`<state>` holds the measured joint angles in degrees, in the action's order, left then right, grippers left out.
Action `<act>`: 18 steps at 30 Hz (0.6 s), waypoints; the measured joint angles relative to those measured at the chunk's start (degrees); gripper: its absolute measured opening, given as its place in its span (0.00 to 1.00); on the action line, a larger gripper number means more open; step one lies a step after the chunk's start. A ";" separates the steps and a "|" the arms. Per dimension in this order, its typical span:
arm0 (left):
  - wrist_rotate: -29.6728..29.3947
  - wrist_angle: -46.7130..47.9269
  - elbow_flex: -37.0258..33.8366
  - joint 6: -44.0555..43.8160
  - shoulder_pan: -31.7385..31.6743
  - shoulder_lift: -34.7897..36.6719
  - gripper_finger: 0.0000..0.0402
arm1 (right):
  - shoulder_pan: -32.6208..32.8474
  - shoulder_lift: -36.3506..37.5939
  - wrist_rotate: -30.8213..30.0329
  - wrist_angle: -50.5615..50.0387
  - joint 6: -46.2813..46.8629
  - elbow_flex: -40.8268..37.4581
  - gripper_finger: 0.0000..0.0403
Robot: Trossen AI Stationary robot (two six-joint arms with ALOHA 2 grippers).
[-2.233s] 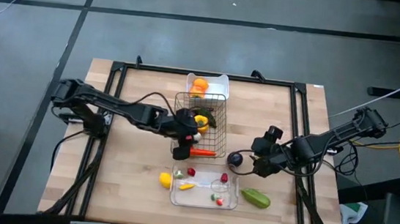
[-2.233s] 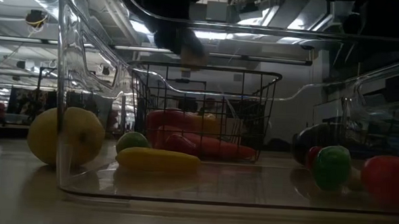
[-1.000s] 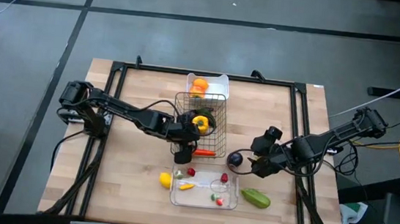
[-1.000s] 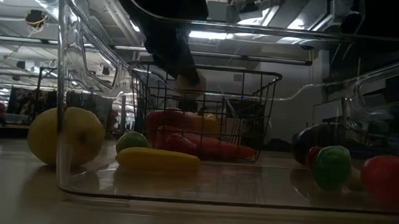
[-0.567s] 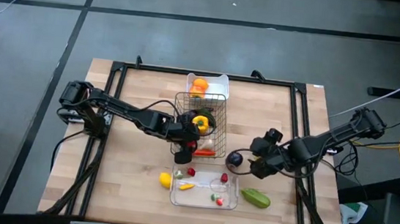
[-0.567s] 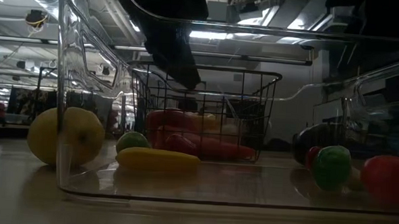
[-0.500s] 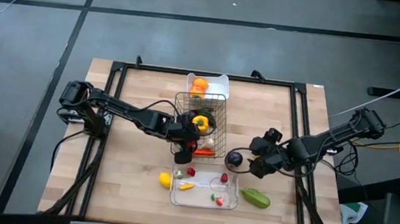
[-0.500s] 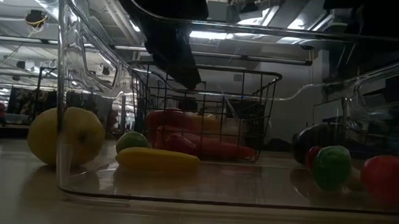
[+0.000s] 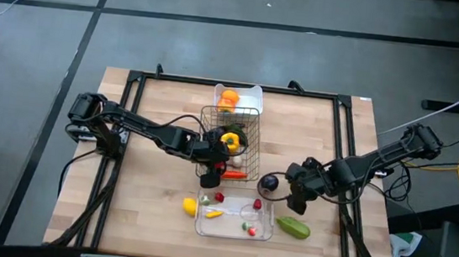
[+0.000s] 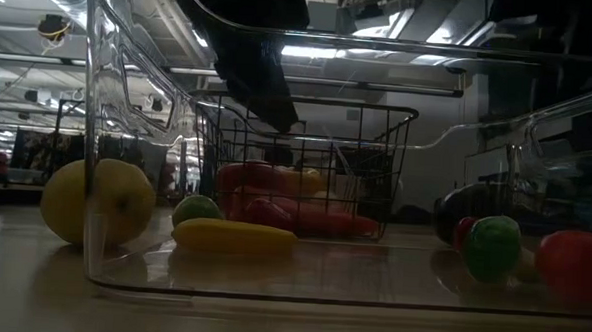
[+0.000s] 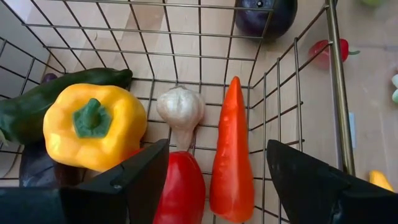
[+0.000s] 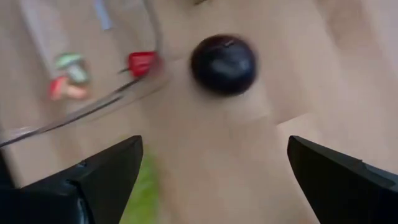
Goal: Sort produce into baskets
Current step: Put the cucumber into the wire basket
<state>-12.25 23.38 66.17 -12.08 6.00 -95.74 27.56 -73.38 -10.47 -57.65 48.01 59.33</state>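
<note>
My left gripper (image 9: 209, 167) hangs open and empty over the near left part of the wire basket (image 9: 230, 141). Between its fingers (image 11: 217, 186) I see a yellow pepper (image 11: 93, 124), a garlic (image 11: 180, 107), a carrot (image 11: 231, 155), a red pepper (image 11: 183, 186) and a green cucumber (image 11: 68, 90) lying on the basket's floor. My right gripper (image 9: 292, 200) is open and empty just right of a purple eggplant (image 9: 269, 182), which lies on the table ahead of its fingers (image 12: 224, 62). A green cucumber (image 9: 293, 227) lies near it.
The clear tray (image 9: 264, 230) at the near middle holds small radishes and a yellow piece. A lemon (image 9: 190, 205) lies at its left. The white tray (image 9: 254, 93) with orange produce stands behind the basket. A black frame (image 9: 133, 81) runs along the table's edges.
The garlic that hung below my left gripper over the basket has fallen and now lies on the basket's floor. My right gripper has moved a little toward the table's near edge, closer to the eggplant and the green cucumber.
</note>
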 joint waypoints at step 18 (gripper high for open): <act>0.00 0.02 0.00 0.04 0.00 0.00 0.66 | 15.27 -7.91 5.15 6.90 8.96 -0.02 0.99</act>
<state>-12.25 23.40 66.17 -12.03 6.00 -95.74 42.83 -81.30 -5.32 -50.75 56.97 59.31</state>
